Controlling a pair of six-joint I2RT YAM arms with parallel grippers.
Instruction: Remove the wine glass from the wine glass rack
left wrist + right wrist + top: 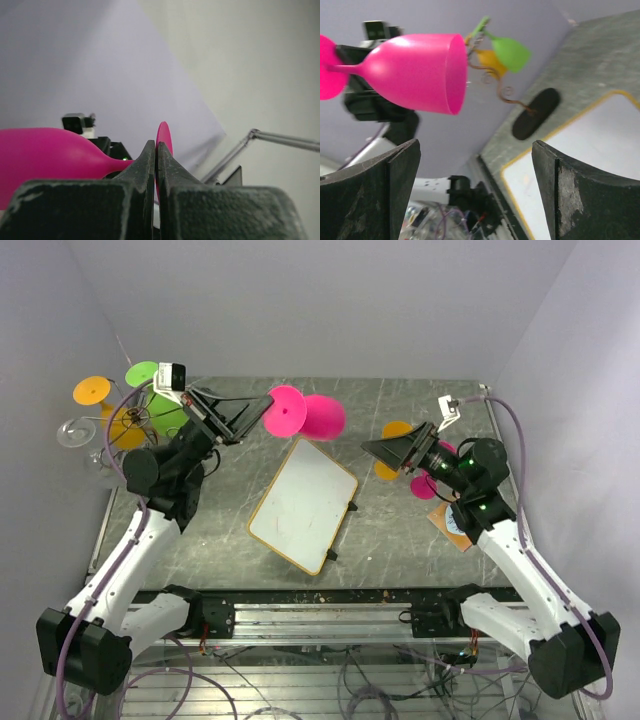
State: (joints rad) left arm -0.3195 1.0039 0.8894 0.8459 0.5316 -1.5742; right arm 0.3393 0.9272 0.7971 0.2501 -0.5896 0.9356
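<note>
TWO ARMS, ONE GLASS. Over the grey table [400,550], with a white board [303,503] lying at its middle, your arms face each other across a single glass. At the far left stands the wine glass rack [536,114], its curled wire arms hung with a green glass [510,52], an orange glass [489,60] and a clear one [75,432]. The pink wine glass [312,416] is off the rack. It is held on its side in the air above the board's far edge, well apart from the rack.

The left gripper [258,412] has its fingers pressed together on the thin stem, between foot and bowl, with the foot toward the rack and the bowl's mouth toward the right arm. The right gripper [475,200] has its fingers spread wide with nothing between them. It is aimed at the glass from near by without touching it. In its wrist view the bowl sits above the gap, so it does not look lined up.

The lift-off looks done; what is left is probably a pass across or a set-down.

- **Grip:** Hold the stem clamp firm. A thin stem can swivel in a pinch, and the bowl's weight hangs to one side.
- **Handing over:** Bring the bowl squarely between the open fingers and close them before the left lets go.
- **Setting down:** Turn the glass upright first and choose bare table, clear of the board's frame and the orange item [395,430] half hidden beside the right arm.
</note>
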